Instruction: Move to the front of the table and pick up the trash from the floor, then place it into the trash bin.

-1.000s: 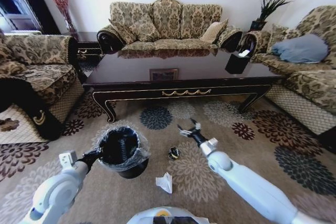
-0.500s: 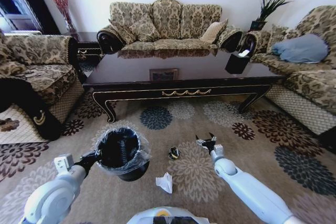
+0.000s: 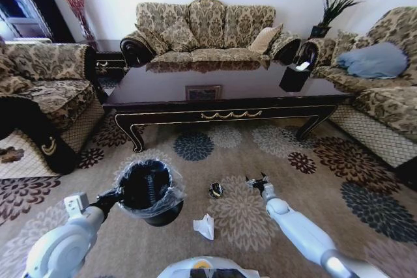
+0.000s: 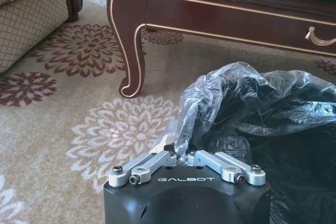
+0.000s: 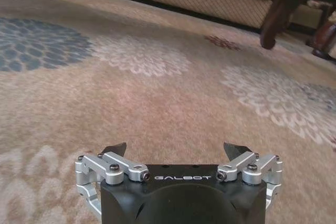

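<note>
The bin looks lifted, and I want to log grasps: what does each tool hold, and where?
The left tool pinches the bin by its rim and bag edge. The right tool is open over the carpet, holding nothing.

Coffee table (image 3: 221, 105) ahead of me, sofa (image 3: 207, 30) behind it. Trash bin (image 3: 148, 193) held above the carpet (image 3: 365, 180) front-left; round wad (image 3: 215, 190) to its right; crumpled paper (image 3: 204, 226) nearer me. Tissue box (image 3: 294, 76) at the table's right end.
</note>
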You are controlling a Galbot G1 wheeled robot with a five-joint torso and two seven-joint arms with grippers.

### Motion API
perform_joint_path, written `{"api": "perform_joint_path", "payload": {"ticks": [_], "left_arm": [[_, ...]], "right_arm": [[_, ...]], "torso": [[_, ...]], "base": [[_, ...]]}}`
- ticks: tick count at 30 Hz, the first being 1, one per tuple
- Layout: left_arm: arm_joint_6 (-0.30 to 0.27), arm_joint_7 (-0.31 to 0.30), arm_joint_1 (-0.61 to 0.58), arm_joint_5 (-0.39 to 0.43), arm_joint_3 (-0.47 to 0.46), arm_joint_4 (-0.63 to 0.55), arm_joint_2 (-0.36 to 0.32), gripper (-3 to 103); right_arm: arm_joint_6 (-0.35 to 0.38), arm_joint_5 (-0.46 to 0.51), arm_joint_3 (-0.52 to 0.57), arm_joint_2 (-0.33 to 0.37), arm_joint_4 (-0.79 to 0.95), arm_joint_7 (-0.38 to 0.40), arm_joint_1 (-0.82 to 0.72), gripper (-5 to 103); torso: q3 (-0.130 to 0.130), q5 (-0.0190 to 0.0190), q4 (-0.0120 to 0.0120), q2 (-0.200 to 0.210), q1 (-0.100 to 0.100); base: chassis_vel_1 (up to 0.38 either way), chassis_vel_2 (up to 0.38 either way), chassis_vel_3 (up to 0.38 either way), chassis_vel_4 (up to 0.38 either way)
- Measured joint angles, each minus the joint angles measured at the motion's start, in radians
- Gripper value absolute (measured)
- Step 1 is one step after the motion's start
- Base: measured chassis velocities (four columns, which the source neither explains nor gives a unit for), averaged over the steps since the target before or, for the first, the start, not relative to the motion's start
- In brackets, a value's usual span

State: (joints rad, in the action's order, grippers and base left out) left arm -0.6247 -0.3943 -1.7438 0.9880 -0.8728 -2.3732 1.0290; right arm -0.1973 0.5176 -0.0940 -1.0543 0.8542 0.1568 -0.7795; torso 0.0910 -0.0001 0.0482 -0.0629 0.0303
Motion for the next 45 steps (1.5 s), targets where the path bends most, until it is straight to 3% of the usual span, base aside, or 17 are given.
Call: {"api": "perform_joint_path", "payload": {"ticks": [9,25,30,32,36,38,39,41,44,45], "left_arm": [[0.000,-0.002,-0.006,-0.003,0.000,0.006,-0.001,3],[0.000,-0.004,-0.042,-0.014,-0.005,-0.021,0.007,3],[0.000,-0.004,-0.057,-0.021,-0.006,-0.030,0.013,3],[0.000,-0.004,-0.060,-0.022,-0.007,-0.032,0.013,3],[0.001,-0.004,-0.071,-0.023,-0.014,-0.036,0.013,3],[0.001,-0.004,-0.072,-0.023,-0.015,-0.036,0.013,3],[0.001,-0.004,-0.076,-0.024,-0.015,-0.036,0.012,3],[0.001,-0.004,-0.076,-0.024,-0.015,-0.036,0.012,3],[0.002,-0.004,-0.079,-0.024,-0.018,-0.037,0.008,3],[0.002,-0.004,-0.079,-0.024,-0.018,-0.037,0.008,3]], "right_arm": [[0.064,-0.023,0.004,-0.056,-0.063,0.051,0.025,100],[0.154,-0.037,0.030,-0.088,-0.101,0.127,0.022,101],[0.154,-0.053,0.044,-0.103,-0.119,0.124,0.020,82],[0.153,-0.054,0.046,-0.107,-0.123,0.122,0.020,82],[0.142,-0.063,0.052,-0.123,-0.139,0.112,0.026,60],[0.140,-0.065,0.052,-0.126,-0.143,0.111,0.027,60],[0.136,-0.075,0.055,-0.134,-0.154,0.109,0.032,49],[0.136,-0.079,0.057,-0.137,-0.158,0.109,0.033,49],[0.134,-0.104,0.064,-0.147,-0.181,0.108,0.046,33],[0.134,-0.104,0.064,-0.147,-0.181,0.108,0.046,33]], "torso": [[0.000,0.0000,0.0000,0.000,0.000],[0.000,0.0000,0.0001,0.000,0.000],[0.000,0.0001,0.0001,0.000,0.000],[0.000,0.0001,0.0001,0.000,0.000],[0.000,0.0001,0.0001,0.000,0.000],[0.000,0.0001,0.0001,0.000,0.000],[0.000,0.0001,0.0001,0.000,0.000],[0.000,0.0001,0.0001,0.000,0.000],[0.000,0.0001,0.0001,0.000,0.000],[0.000,0.0001,0.0001,0.000,0.000]], "base": [[0.000,0.000,0.000,0.000],[0.000,0.000,0.000,0.000],[0.000,0.000,0.000,0.000],[0.000,0.000,0.000,0.000],[0.000,0.000,0.000,0.000],[0.000,0.000,0.000,0.000],[0.000,0.000,0.000,0.000],[0.000,0.000,0.000,0.000],[0.000,0.000,0.000,0.000],[0.000,0.000,0.000,0.000]]}}
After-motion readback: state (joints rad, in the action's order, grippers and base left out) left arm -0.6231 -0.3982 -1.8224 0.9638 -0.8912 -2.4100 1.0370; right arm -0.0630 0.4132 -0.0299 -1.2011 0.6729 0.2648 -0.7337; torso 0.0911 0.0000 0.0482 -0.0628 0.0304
